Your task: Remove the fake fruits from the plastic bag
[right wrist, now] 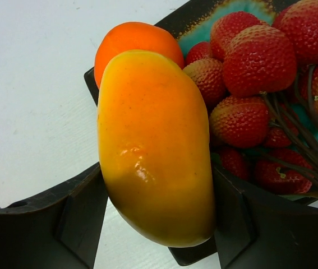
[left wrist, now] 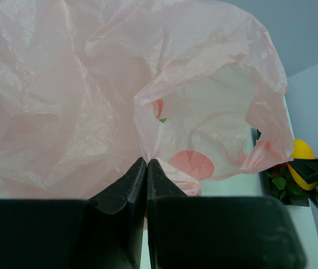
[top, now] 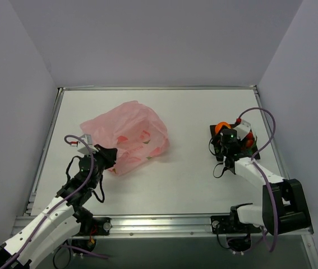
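Pinches a fold of the pink plastic bag (top: 128, 134) at near left with the left gripper (left wrist: 147, 168), jaws pressed tight together on the film. Shows red shapes printed on the crumpled bag, left of centre on the table (top: 192, 179). Releases a yellow fruit (right wrist: 153, 151) at right from between the right gripper (right wrist: 159, 193) fingers, at the edge of the black-rimmed tray (right wrist: 167, 23), just beside an orange ball (right wrist: 133, 39) and red berries (right wrist: 254, 56) lying in it

White table (top: 187, 168), teal tray (right wrist: 202, 33) — black-rimmed, pale grey walls (top: 159, 39)
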